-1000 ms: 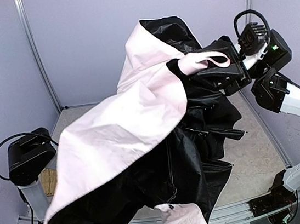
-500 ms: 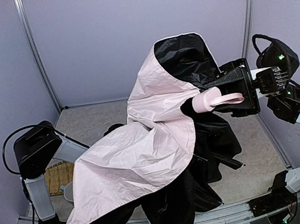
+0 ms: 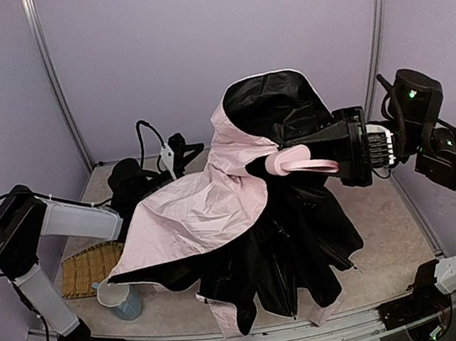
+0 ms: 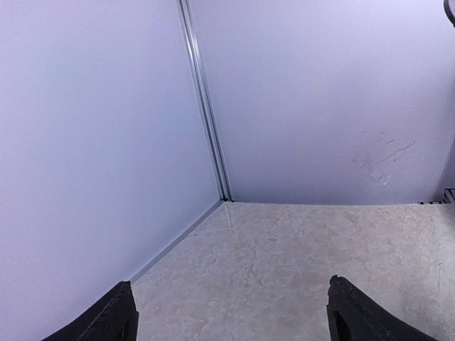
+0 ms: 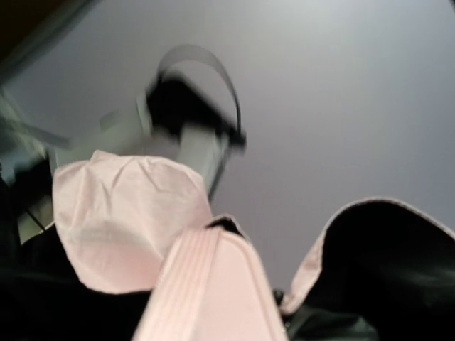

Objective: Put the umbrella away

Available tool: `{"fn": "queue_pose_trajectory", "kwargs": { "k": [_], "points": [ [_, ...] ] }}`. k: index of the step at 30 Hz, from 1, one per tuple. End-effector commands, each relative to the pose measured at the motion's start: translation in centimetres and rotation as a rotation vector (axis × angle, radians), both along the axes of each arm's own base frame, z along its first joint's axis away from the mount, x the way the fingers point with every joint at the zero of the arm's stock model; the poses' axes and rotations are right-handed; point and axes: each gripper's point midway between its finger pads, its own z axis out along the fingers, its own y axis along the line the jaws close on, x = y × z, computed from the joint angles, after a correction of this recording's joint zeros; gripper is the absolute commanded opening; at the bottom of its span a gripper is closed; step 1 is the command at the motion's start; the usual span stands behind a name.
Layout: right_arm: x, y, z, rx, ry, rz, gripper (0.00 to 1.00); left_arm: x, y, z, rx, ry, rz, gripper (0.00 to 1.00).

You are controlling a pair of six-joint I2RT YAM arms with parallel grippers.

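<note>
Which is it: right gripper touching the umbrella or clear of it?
Touching. Top view shows the right gripper clamped on the umbrella at its handle.

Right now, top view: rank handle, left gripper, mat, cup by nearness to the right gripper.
1. The handle: held in the right gripper.
2. The left gripper: back left, across the umbrella.
3. The mat and cup: front left, too close to call.
</note>
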Motion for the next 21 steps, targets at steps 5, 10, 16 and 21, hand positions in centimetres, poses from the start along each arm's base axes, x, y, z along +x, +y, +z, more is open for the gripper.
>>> {"fn": "queue_pose_trajectory", "kwargs": {
  "k": [5,10,16,21],
  "points": [
    [5.7,0.2,-3.1,-0.089,-0.094,-0.331,0.0,2.0,5.4,6.2,-0.063,-0.151,0.311,0.97],
    [9.4,-0.1,-5.5,-0.144,-0.186,-0.529,0.0,7.3,11.4,6.2,-0.067,-0.023,0.728,0.99],
    [12.0,1.8,-10.4,-0.236,-0.208,-0.58,0.11,5.9,12.4,5.9,-0.112,0.055,0.738,0.99],
    [10.6,5.9,-17.8,-0.331,-0.094,-0.547,0.98,4.4,10.4,3.7,-0.037,0.108,0.696,0.99]
  ]
}}
